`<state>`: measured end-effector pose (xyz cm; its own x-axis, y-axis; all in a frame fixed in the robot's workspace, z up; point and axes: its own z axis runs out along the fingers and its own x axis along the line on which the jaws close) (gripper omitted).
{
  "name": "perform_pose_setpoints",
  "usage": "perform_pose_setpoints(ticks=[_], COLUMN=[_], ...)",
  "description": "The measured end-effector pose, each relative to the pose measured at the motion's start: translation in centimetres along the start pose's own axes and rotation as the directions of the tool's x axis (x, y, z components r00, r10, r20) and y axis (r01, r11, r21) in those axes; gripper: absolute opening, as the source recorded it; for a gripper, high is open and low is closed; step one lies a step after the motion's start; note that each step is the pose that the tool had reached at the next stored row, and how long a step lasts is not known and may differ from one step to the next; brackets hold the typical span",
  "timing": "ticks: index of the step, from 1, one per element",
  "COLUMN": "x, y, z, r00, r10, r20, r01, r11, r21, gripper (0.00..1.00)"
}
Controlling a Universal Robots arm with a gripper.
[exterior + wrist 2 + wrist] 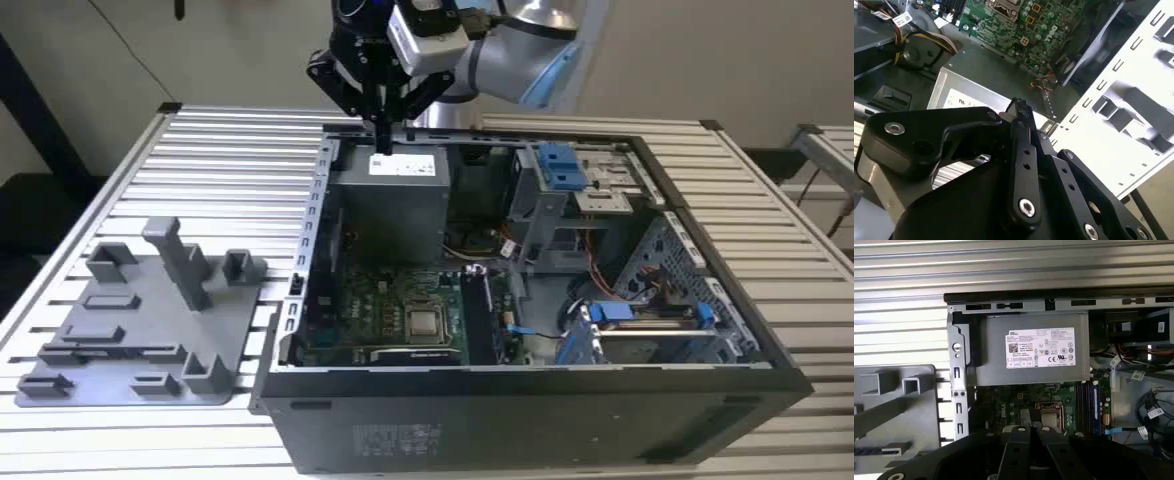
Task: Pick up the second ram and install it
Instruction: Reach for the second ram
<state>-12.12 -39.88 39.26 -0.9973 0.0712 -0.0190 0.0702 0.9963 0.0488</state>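
Pickup looked unstarted: your pincer hung narrow, gripping nothing visible, above the grey metal power-supply box.

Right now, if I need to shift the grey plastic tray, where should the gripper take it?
Probably the tallest upright post, from straight above: it stands clear of the shorter posts, while the grey tray lies flat on the slatted table. The gripper is shut and would need opening first.
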Motion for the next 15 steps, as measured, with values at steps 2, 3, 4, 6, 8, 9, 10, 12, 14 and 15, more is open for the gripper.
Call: perform_pose_setpoints(ticks=[2,3,4,6,8,9,10,12,14,15], x=[0.00,0.01,0.01,0.01,0.01,0.01,0.02,0.10,0.28,0.42], y=[0.00,0.08,0.09,0.10,0.12,0.13,0.13,0.13,0.11,0.10], z=[0.00,0.00,0.00,0.00,0.00,0.00,0.00,0.00,0.00,-0.01], r00=[1.0000,1.0000,1.0000,1.0000,1.0000,1.0000,1.0000,1.0000,1.0000,1.0000], r10=[0.000,0.000,0.000,0.000,0.000,0.000,0.000,0.000,0.000,0.000], r20=[0.0000,0.0000,0.0000,0.0000,-0.0001,0.0000,-0.0001,-0.0001,-0.0002,-0.0005], r01=[0.000,0.000,0.000,0.000,0.000,0.000,0.000,0.000,0.000,0.000], r11=[1.0000,1.0000,1.0000,1.0000,1.0000,1.0000,1.0000,1.0000,1.0000,1.0000], r21=[0.0001,0.0002,0.0002,0.0002,0.0002,0.0001,0.0001,0.0001,0.0002,0.0002], gripper=[0.11,0.11,0.11,0.11,0.11,0.11,0.11,0.11,0.11,0.11])
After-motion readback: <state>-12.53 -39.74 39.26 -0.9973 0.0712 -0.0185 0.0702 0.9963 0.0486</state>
